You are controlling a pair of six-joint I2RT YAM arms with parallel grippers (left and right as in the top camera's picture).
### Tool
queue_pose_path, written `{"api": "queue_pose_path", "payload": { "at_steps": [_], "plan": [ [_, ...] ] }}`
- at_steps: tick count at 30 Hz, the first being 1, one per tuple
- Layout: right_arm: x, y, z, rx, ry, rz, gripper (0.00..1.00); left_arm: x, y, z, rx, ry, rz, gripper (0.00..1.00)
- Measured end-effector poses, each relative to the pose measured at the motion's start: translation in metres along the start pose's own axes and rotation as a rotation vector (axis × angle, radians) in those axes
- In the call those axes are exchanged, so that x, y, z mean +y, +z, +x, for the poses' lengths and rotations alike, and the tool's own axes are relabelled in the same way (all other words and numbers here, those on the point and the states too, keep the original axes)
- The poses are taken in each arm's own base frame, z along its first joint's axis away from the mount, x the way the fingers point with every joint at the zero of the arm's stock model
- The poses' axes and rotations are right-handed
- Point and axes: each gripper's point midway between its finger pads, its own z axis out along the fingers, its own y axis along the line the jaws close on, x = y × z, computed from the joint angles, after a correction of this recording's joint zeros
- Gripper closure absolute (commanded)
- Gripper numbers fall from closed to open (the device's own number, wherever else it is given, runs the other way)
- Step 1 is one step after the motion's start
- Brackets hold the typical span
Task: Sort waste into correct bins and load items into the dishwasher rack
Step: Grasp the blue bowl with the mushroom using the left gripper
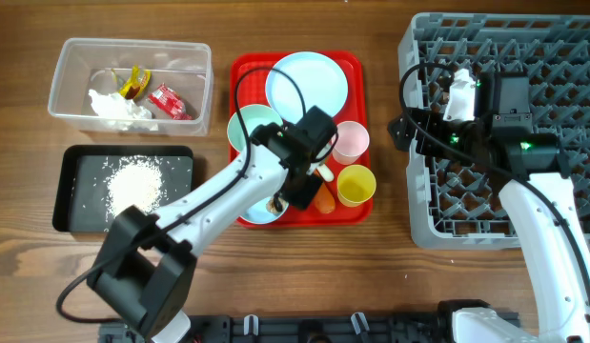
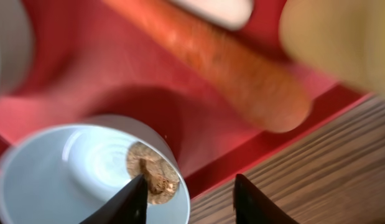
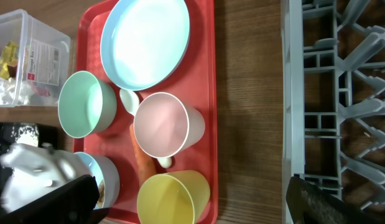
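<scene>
The left gripper [image 1: 293, 195] [image 2: 191, 202] hangs open over the near pale blue bowl [image 2: 68, 180] on the red tray [image 1: 249, 71]. One finger [image 2: 133, 200] is inside the bowl beside the brown food lump [image 2: 153, 174]; the other is outside the rim, over the table. An orange carrot [image 2: 242, 68] lies next to the bowl. The plate [image 1: 307, 86], pink cup [image 1: 351, 141] and yellow cup [image 1: 356, 184] stand on the tray. The white spoon [image 3: 130, 99] lies beside the pink cup. The right gripper [image 1: 407, 129] [image 3: 189, 186] is open and empty at the left edge of the dishwasher rack [image 1: 561, 38].
The clear tub [image 1: 71, 57] at the back left holds red and yellow wrappers [image 1: 169, 100] and white tissue [image 1: 113, 107]. In front of it the black tray [image 1: 71, 214] holds white rice [image 1: 134, 183]. A second bowl [image 1: 247, 129] sits behind the left gripper.
</scene>
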Motion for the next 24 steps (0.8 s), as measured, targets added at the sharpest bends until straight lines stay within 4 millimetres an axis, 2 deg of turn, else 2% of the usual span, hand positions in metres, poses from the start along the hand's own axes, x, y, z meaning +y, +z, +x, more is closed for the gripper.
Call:
{"api": "queue_pose_path", "payload": {
  "at_steps": [3,5,12,17,23,24],
  "plan": [
    [0.000,0.000,0.000,0.000,0.000,0.000,0.00,0.001,0.014,0.010,0.038,-0.019,-0.001,0.62],
    [0.000,0.000,0.000,0.000,0.000,0.000,0.01,0.001,0.020,0.011,0.038,-0.036,-0.002,0.66],
    [0.000,0.000,0.000,0.000,0.000,0.000,0.01,0.000,0.024,0.001,-0.008,-0.073,0.005,0.79],
    [0.000,0.000,0.000,0.000,0.000,0.000,0.01,0.001,0.026,-0.002,-0.017,-0.078,0.002,0.80],
    [0.000,0.000,0.000,0.000,0.000,0.000,0.00,0.004,0.043,0.005,-0.004,-0.100,-0.011,0.96],
    [0.000,0.000,0.000,0.000,0.000,0.000,0.00,0.004,0.045,0.007,0.000,-0.106,-0.013,0.96]
  ]
}}
